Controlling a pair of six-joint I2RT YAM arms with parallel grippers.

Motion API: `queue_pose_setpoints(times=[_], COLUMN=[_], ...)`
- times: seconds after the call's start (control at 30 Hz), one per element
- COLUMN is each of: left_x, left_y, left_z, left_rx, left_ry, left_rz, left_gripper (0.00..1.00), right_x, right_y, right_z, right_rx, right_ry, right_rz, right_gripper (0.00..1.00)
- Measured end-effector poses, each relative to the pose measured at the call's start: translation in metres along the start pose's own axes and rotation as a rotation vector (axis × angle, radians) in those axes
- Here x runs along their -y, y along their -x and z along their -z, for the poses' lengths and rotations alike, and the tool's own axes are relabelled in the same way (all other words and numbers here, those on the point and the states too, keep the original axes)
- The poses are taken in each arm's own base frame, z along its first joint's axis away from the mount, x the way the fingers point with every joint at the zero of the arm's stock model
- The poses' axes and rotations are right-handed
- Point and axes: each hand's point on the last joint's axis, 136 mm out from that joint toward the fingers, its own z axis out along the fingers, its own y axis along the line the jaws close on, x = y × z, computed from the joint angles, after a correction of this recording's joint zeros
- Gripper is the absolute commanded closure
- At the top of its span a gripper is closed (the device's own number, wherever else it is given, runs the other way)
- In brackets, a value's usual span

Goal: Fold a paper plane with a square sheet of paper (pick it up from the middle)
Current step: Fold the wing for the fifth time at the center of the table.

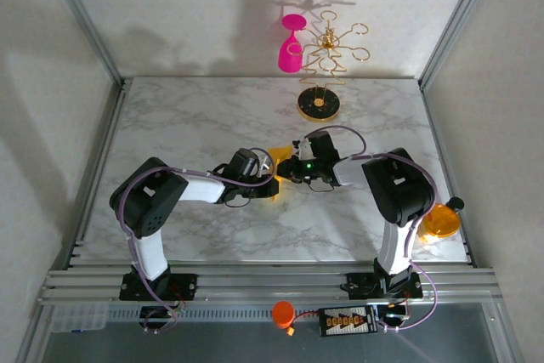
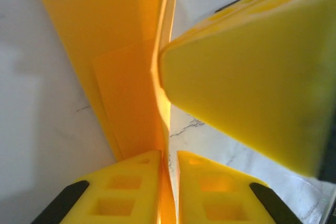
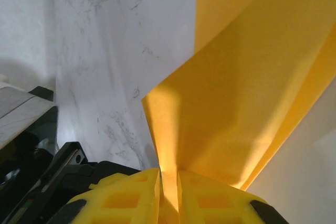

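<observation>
Paper point(image 1: 279, 157), seemingly mid-fold, sits pinched in the near-closed left claw point(image 2: 169, 161) and right claw point(image 3: 168, 177); next needs aligned edges and firm creasing.

Black-and-white left arm point(image 1: 157, 206), matching right arm point(image 1: 395, 189), lilac cables point(image 1: 120, 210), yellow left hand point(image 2: 168, 182) with square pockets, green light point(image 1: 308, 161)

Orange-yellow paper point(image 3: 247, 87), white table point(image 1: 212, 108) veined in grey.
</observation>
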Motion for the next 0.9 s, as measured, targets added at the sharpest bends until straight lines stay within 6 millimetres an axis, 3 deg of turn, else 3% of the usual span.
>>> queue_pose_setpoints(times=[0.37,0.9], left_x=[-0.003,-0.004], left_y=[0.0,0.0], left_z=[0.0,0.0], left_rx=[0.0,-0.002], left_ry=[0.001,-0.004], left_rz=[0.01,0.015], left_gripper=[0.9,0.89], right_x=[0.0,0.01], right_y=[0.001,0.002], right_z=[-0.004,-0.011], right_rx=[-0.009,-0.027], right_ry=[-0.001,-0.025], right_rz=[0.007,-0.007], right_gripper=[0.82,0.81])
